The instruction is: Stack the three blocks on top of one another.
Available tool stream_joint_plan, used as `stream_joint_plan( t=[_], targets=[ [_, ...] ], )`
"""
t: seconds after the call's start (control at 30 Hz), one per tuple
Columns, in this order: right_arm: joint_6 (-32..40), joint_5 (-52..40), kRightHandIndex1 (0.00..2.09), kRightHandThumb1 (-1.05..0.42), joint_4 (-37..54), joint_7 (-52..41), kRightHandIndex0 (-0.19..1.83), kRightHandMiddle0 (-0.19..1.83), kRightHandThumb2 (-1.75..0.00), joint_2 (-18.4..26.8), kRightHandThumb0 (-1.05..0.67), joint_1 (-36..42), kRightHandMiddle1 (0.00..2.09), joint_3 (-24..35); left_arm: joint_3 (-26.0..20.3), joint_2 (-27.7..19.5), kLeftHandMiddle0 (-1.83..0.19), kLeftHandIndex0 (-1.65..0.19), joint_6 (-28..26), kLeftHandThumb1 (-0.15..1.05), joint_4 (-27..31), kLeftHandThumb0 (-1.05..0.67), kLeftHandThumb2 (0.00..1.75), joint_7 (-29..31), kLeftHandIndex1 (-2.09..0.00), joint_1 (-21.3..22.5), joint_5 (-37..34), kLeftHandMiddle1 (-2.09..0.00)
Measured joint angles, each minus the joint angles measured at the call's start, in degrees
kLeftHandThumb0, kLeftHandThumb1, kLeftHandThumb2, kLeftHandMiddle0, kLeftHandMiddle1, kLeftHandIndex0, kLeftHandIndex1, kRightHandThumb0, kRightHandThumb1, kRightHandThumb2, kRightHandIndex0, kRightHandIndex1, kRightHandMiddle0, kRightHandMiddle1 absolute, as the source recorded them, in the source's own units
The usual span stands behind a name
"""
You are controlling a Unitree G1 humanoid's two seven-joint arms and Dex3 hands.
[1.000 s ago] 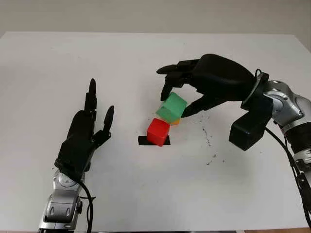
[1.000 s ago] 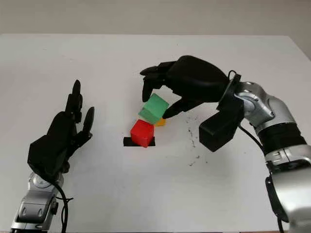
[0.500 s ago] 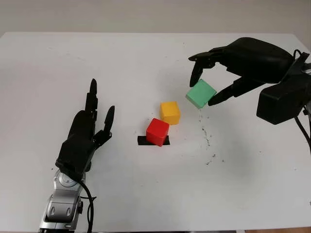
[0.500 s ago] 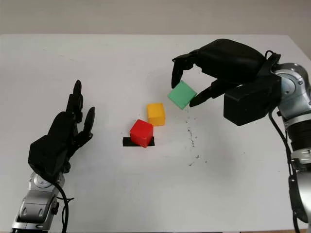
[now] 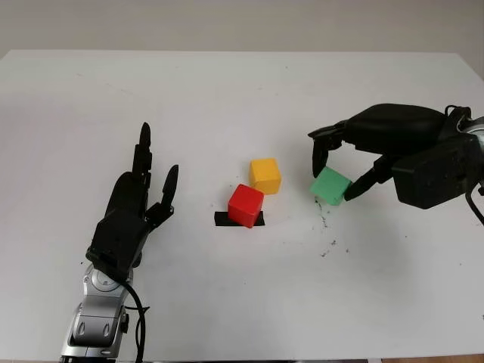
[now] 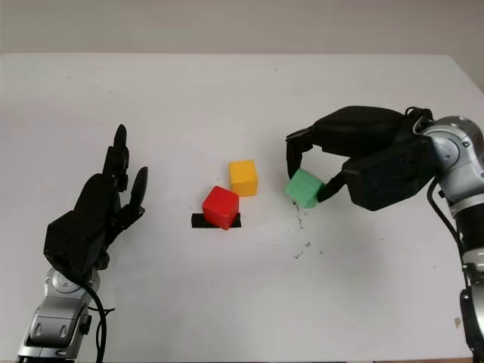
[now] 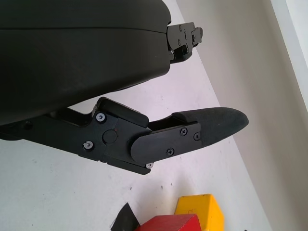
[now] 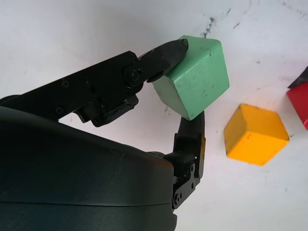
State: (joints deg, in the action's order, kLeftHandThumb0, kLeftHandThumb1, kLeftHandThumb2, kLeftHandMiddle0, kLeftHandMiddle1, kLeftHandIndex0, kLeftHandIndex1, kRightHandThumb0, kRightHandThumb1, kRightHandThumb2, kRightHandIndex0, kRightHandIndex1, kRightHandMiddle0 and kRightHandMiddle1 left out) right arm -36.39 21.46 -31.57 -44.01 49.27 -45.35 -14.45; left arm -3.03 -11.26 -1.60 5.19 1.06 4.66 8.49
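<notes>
the right hand [image 5: 344, 162], at the right of the frame, has its fingers [image 8: 163, 53] clamped on a small green cube [image 5: 330, 185] low over the white tabletop [image 5: 227, 98], right of the yellow cube [image 5: 265, 175] and red cube [image 5: 246, 205] on black tape; the open left hand [image 5: 132, 208] waits at lower left.

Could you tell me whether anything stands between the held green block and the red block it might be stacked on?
Nothing visible blocks it. The right hand holds the green block right of the red block; the yellow block sits just behind that line.
</notes>
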Motion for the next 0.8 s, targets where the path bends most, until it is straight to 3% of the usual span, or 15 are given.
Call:
stream_joint_plan(
  t=[0.23, 0.3, 0.33, 0.43, 0.47, 0.8],
  targets=[
    [3.42, 0.28, 0.04, -0.98, 2.64, -2.16, 0.20, 0.35, -0.05, -0.29, -0.46, 0.48, 1.34, -0.72, -0.15, 0.00, 0.12, 0.17, 0.55, 1.05, 0.00, -0.77, 0.65, -0.04, -0.06, 0.00, -0.20, -0.06],
    [4.14, 0.27, 0.03, -0.98, 2.76, -2.16, 0.17, 0.23, -0.05, -0.38, -0.50, 0.52, 1.23, -0.73, -0.37, 0.00, 0.13, 0.17, 0.93, 1.05, 0.00, -0.76, 0.66, -0.01, -0.05, 0.00, -0.31, -0.06],
    [4.96, 0.32, 0.03, -0.97, 3.00, -2.16, 0.10, 0.11, -0.05, -0.40, -0.55, 0.61, 0.98, -0.73, -0.50, -0.04, 0.13, 0.17, 0.97, 1.05, 0.00, -0.77, 0.65, 0.08, -0.05, 0.00, -0.55, -0.05],
    [7.01, 1.43, 0.03, -0.94, 4.27, -1.56, -0.08, 0.04, -0.05, -0.56, -0.65, 1.14, 0.34, -0.76, -0.86, -0.22, 0.14, 0.16, 0.80, 1.05, 0.01, -0.78, 0.64, 0.64, -0.06, 0.02, -0.97, -0.05],
    [7.11, 1.98, 0.02, -0.94, 4.62, -0.72, -0.12, 0.01, -0.05, -0.63, -0.68, 1.31, 0.25, -0.76, -0.93, -0.37, 0.15, 0.16, 0.75, 1.05, 0.01, -0.77, 0.63, 0.91, -0.06, 0.07, -1.30, -0.05],
    [8.42, 2.47, 0.00, -0.98, 9.27, 5.82, -0.19, -0.18, -0.06, -1.20, -0.85, 0.72, 0.03, 1.30, -1.96, -7.09, 0.13, 0.13, -1.25, 1.05, 2.95, -0.78, 0.54, 4.09, -0.07, 5.74, 1.00, -0.06]
  ],
)
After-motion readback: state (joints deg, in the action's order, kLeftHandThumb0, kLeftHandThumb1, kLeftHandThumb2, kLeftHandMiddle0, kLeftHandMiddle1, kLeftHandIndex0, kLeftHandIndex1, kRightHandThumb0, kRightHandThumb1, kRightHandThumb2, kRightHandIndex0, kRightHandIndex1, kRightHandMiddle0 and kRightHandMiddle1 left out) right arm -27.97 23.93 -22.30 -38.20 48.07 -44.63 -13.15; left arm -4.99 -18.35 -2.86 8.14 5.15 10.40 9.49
